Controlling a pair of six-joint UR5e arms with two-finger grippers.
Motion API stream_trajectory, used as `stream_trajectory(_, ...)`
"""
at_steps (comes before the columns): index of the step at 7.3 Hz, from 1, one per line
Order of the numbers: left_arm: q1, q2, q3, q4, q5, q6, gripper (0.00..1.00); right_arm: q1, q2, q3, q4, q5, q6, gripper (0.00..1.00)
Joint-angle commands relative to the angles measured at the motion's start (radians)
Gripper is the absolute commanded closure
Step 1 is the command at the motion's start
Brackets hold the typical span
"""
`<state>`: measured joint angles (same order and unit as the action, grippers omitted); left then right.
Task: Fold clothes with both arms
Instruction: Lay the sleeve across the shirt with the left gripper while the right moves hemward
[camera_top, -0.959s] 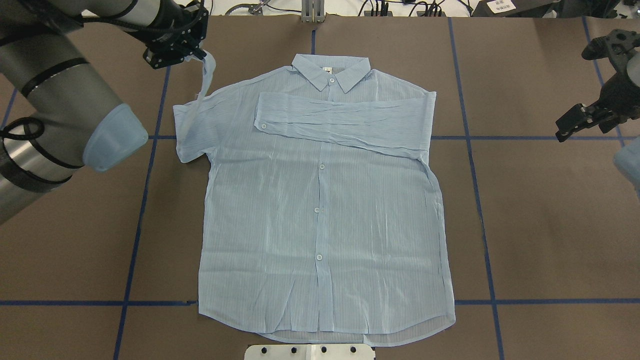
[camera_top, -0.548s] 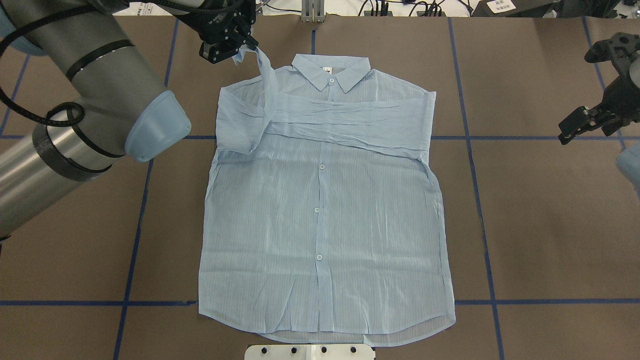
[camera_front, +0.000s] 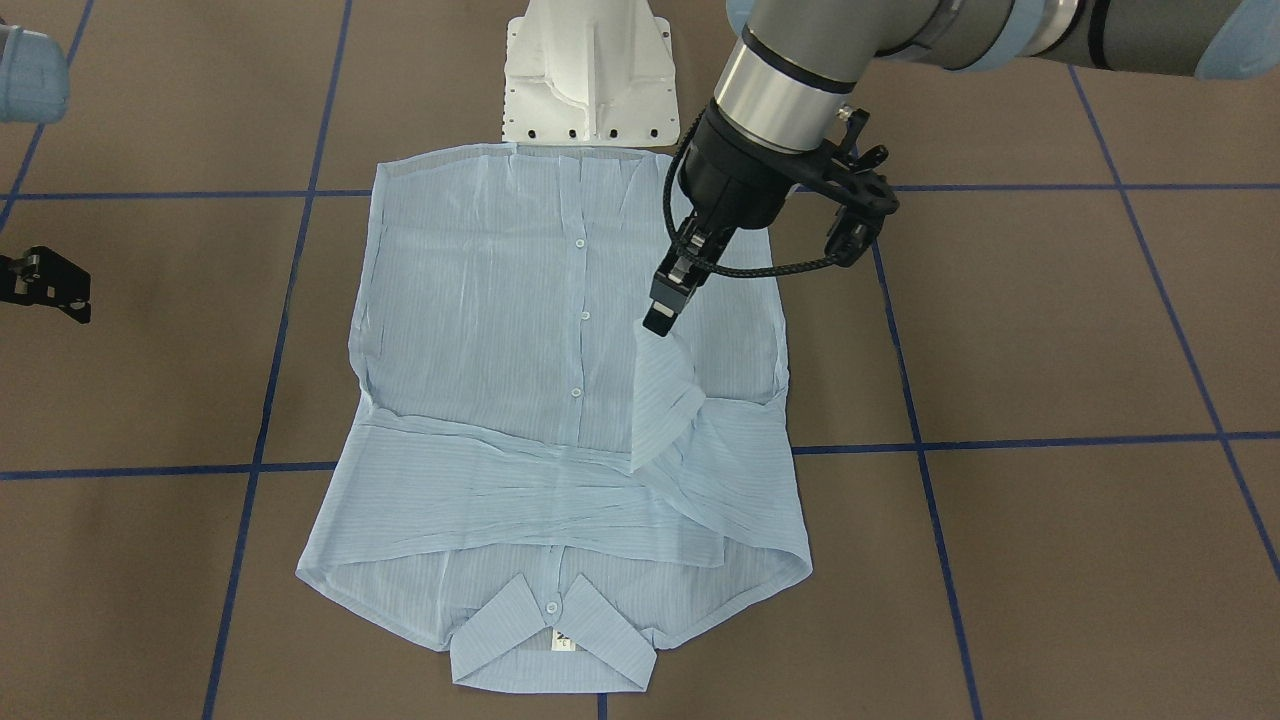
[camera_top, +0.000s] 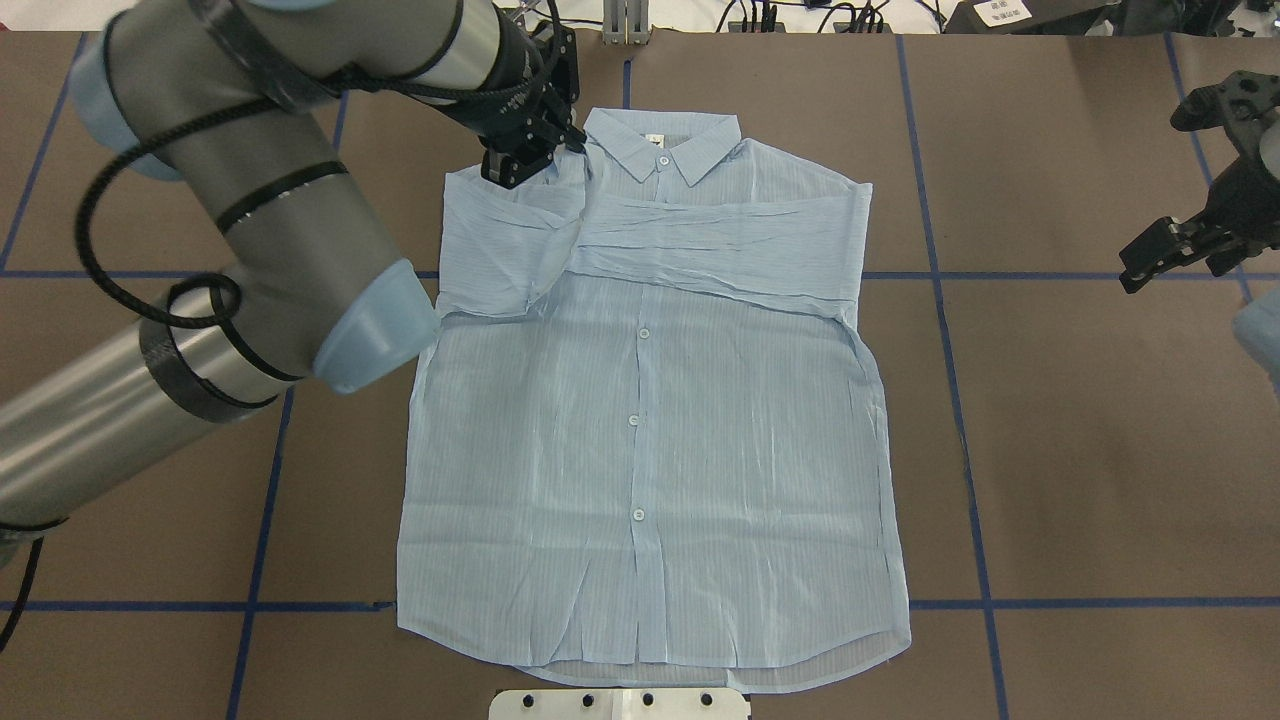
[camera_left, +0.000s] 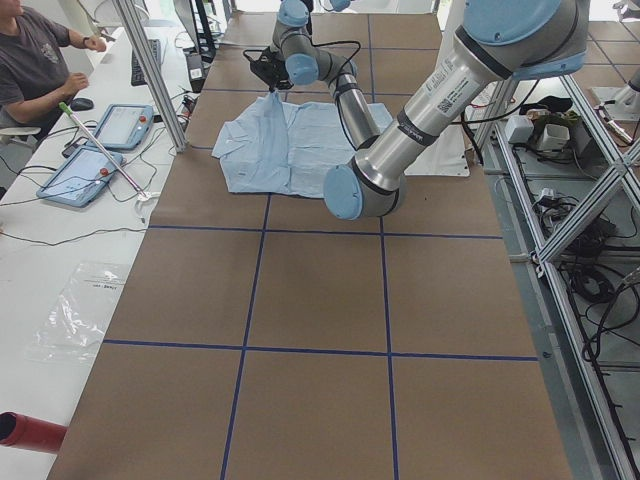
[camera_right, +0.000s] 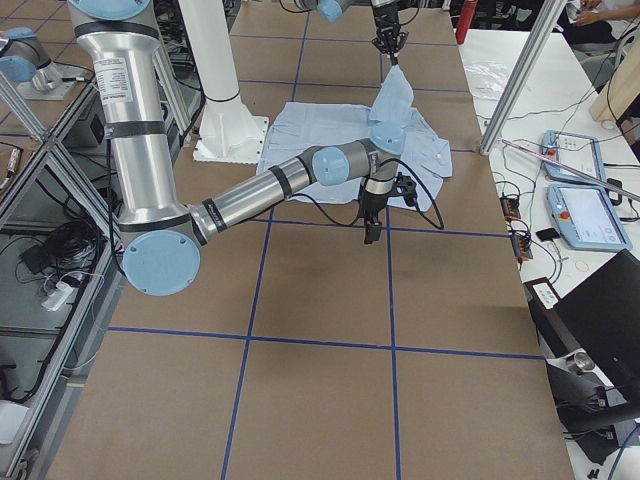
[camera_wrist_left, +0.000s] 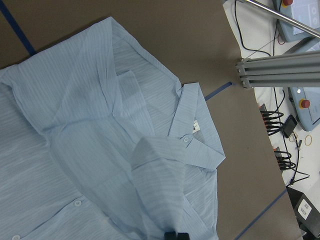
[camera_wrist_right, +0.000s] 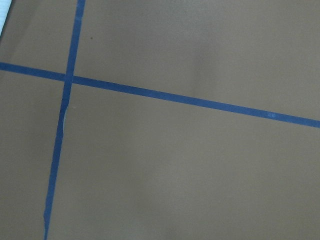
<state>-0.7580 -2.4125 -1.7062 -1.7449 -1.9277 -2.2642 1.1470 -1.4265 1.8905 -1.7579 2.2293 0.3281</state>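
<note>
1. The shirt (camera_top: 650, 450) is spread flat, buttons up, in the middle of the brown table (camera_top: 1050, 450). Its hem is near the white base pedestal (camera_top: 620, 703) and its collar (camera_top: 662, 142) is at the far side.
2. The folded sleeve (camera_top: 720, 240) is laid across the chest from the right shoulder.
3. The cuff of the raised sleeve (camera_front: 662, 400) is pinched between the closed fingers of the left gripper (camera_front: 658, 320). It is held above the shirt, left of the collar, and the cloth is draped down onto the folded sleeve.
4. The right gripper (camera_top: 1150, 265) is held over bare table, well apart to the right — its fingers are spread wide.
5. The table is crossed by blue tape lines (camera_top: 1100, 604).
</note>
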Motion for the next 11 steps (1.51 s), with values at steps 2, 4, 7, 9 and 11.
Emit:
stream_trajectory(2,0.187,-0.156,0.405,-0.213,0.23,-0.054,1.0,-0.003,0.006,-0.004,0.003,0.001,0.003,0.0)
stream_trajectory(4,0.274,-0.314,0.679,-0.35,0.301,-0.058,1.0,-0.003,0.003,-0.037,0.089,0.006,0.009,0.0)
stream_trajectory(7,0.284,-0.289,0.679,-0.459,0.305,0.179,0.0,-0.003,0.008,-0.044,0.115,0.006,0.009,0.0)
stream_trajectory(9,0.284,-0.194,0.561,-0.459,0.294,0.339,0.0,-0.004,0.014,-0.033,0.135,0.045,0.02,0.0)
stream_trajectory(11,0.27,-0.111,0.461,-0.426,0.215,0.379,0.0,-0.077,-0.012,-0.033,0.33,0.038,0.266,0.0)
